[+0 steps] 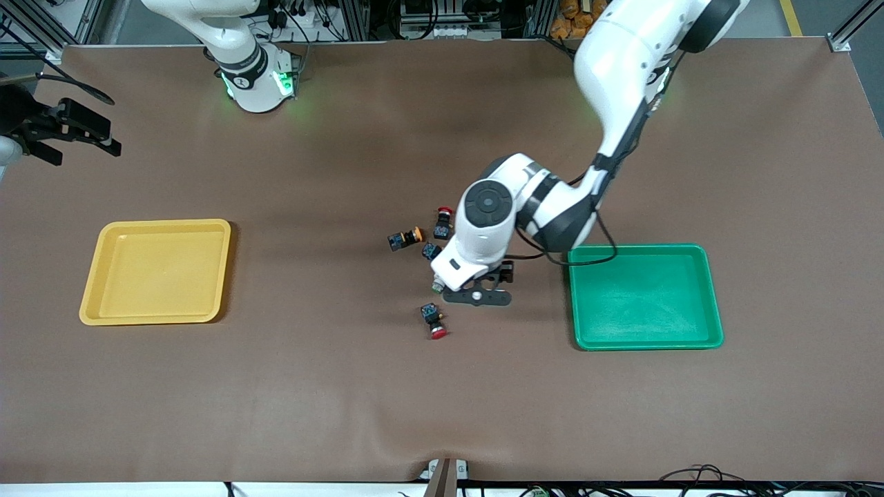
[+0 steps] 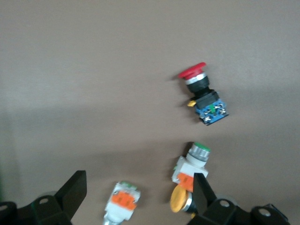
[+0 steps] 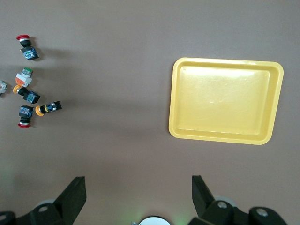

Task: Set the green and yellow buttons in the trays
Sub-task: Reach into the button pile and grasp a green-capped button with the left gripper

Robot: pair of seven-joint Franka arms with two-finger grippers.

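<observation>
Because apparently lining up a pick, holds the left tool point(image 2: 138, 185) low over the cluster of switches in the middle of the surface point(image 1: 345, 400), spread wide with nothing in it. Brackets two of the task's pieces: a green-capped white switch point(image 2: 192, 166) close to one fingertip, lying against a yellow-capped switch point(image 2: 179, 200), and a second white switch point(image 2: 121, 204) on its side between the fingers. Probably favours these as bound for the green tray point(image 1: 713, 297), lying empty near the cluster toward the left arm's end. Leaves alone a red-capped switch point(image 2: 202, 93) a little apart, no part of the job. Shows also another yellow-capped switch point(image 1: 405, 239) on its side at the cluster's edge toward the yellow tray point(image 1: 155, 273), likewise empty and well apart toward the right arm's end. Parks the right tool point(image 3: 138, 185) high over that end, open and empty, waiting, presumably clear of the working arm until wanted for the yellow caps.
</observation>
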